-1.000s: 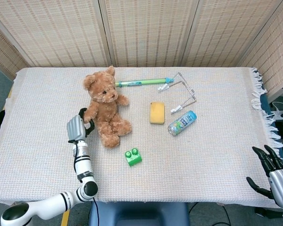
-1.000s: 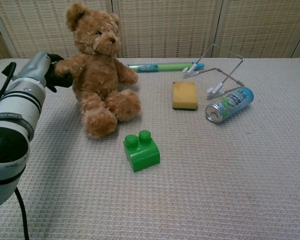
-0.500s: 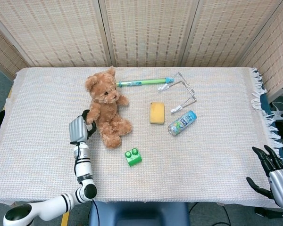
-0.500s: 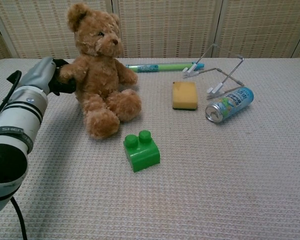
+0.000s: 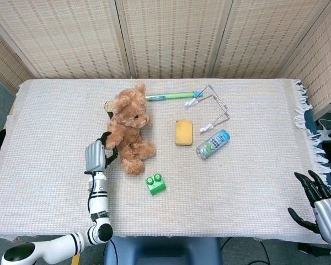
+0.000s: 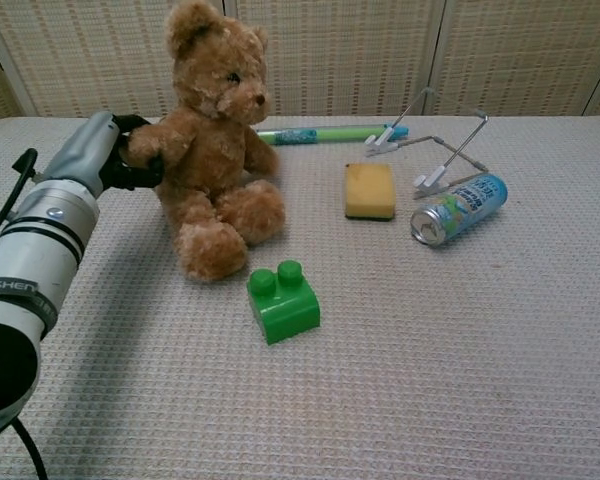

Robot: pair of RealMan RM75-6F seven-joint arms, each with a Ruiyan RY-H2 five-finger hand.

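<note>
Teddy bear [image 5: 129, 128] shifted toward table's right edge, left hand [image 5: 97, 155] gripping its arm. Right hand [image 5: 315, 200] empty, fingers spread, near table's right corner.

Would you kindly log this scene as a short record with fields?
left hand: grips the bear's arm
right hand: open, holds nothing, at the table's near right edge
bear: sits upright
block: green, in front of the bear
sponge: yellow, between bear and can
can: lies on its side
</note>
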